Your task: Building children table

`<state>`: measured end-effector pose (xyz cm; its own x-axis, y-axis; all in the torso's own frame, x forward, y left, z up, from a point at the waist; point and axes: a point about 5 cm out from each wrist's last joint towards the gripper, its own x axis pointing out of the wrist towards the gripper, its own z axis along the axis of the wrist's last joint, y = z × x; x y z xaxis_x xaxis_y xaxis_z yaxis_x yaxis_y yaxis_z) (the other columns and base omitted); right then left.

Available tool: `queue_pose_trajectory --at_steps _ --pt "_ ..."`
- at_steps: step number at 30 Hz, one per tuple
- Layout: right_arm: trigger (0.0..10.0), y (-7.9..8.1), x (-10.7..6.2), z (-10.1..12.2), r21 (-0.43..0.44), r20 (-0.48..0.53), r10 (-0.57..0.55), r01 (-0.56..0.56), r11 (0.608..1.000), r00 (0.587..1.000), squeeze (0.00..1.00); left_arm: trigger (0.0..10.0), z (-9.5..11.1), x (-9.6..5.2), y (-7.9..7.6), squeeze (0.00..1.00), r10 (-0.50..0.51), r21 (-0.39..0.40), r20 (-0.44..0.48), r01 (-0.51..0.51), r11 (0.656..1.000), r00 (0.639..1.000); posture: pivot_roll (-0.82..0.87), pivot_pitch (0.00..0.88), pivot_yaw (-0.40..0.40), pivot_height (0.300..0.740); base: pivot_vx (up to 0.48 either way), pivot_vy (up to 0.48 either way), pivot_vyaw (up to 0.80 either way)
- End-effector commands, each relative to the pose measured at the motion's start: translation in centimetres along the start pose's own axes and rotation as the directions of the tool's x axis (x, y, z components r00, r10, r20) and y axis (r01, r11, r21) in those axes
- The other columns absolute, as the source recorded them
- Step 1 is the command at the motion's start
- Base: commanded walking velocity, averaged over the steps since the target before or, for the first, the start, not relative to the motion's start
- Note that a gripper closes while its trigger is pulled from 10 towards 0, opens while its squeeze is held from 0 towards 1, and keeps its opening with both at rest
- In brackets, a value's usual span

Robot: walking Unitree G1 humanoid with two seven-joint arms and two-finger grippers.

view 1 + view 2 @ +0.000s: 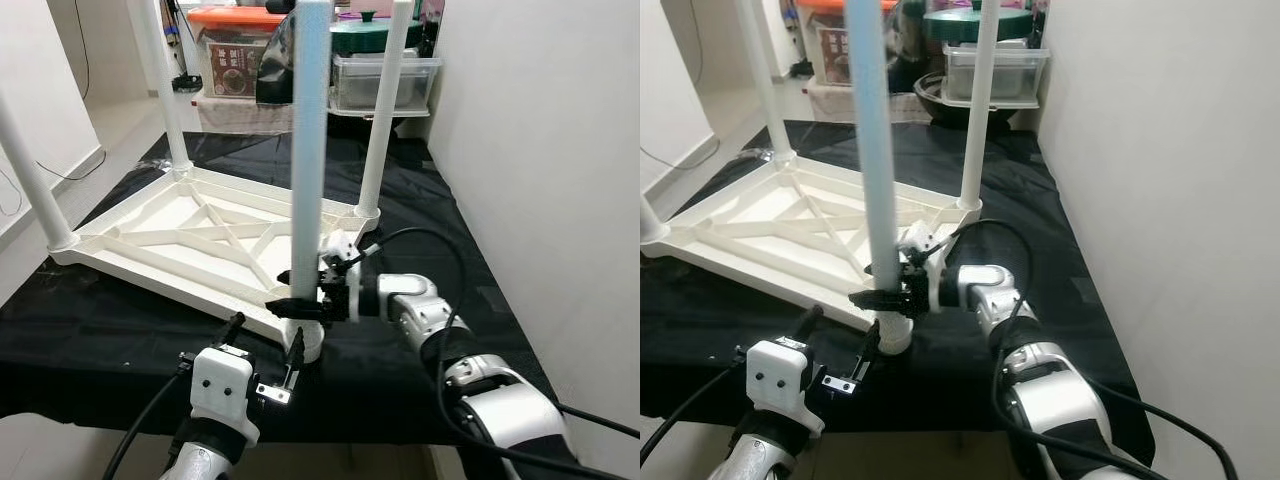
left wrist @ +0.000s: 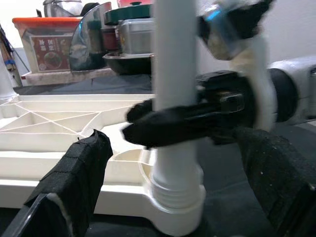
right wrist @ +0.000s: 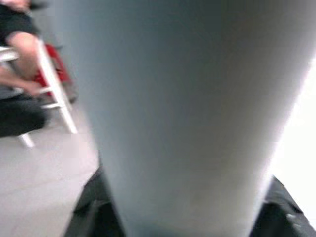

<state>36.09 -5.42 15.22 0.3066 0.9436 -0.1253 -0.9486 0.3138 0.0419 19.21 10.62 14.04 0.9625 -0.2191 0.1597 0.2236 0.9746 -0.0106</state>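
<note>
A black cloth (image 1: 120,340) covers my bench, a white wall (image 1: 540,150) close on my right, storage boxes (image 1: 235,50) behind. The tabletop (image 1: 190,235) lies upside down on the cloth. My right end effector (image 1: 300,303) is clamped around the near leg (image 1: 310,150), just above its corner socket. My left end effector (image 1: 265,350) is spread wide just before that socket, near the bench's front edge.

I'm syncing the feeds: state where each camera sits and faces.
Left eye: head, looking down at the upturned table; both arms show.
Right eye: same scene, shifted.
Left wrist: along open left hand at the near leg.
Right wrist: right hand shut on that leg, close up.
All share the near leg.
</note>
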Motion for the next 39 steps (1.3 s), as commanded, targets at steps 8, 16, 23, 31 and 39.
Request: queue_pose_trajectory --at_steps 8,16,23,31,39 --pt "0.0 -3.8 -1.8 0.0 0.149 0.016 -0.68 0.671 0.727 0.733 0.0 10.0 -0.2 0.0 0.1 0.0 0.008 0.003 -0.017 -0.008 1.0 1.0 0.05 0.0 -0.042 0.74 0.0 0.0 0.0" --pt "0.0 -4.3 -5.6 -3.2 0.24 -0.124 -0.978 0.962 0.132 0.165 0.0 10.0 -0.3 -0.1 0.1 0.0 0.014 0.011 -0.02 -0.014 1.0 1.0 0.05 0.0 -0.042 0.74 0.0 0.0 0.0" --pt "0.0 -2.5 -3.2 -3.4 0.298 -0.177 -0.977 0.952 0.066 0.123 0.0 10.0 -0.3 -0.1 0.2 0.0 0.016 0.014 -0.022 -0.016 1.0 1.0 0.05 0.0 -0.039 0.74 0.0 0.0 0.0" --pt "10.0 -2.2 -1.3 -1.3 0.339 0.037 -0.927 0.868 0.363 0.373 0.0 10.0 -0.3 -0.1 0.2 0.0 0.016 0.014 -0.024 -0.016 1.0 1.0 0.05 0.0 -0.039 0.74 0.0 0.0 0.0" --pt "10.0 -2.1 -1.9 -0.3 0.288 0.185 -0.557 0.497 0.818 0.809 0.0 10.0 -0.4 -0.1 0.2 0.0 0.013 0.014 -0.024 -0.013 1.0 1.0 0.04 0.0 -0.031 0.74 0.0 0.0 0.0"
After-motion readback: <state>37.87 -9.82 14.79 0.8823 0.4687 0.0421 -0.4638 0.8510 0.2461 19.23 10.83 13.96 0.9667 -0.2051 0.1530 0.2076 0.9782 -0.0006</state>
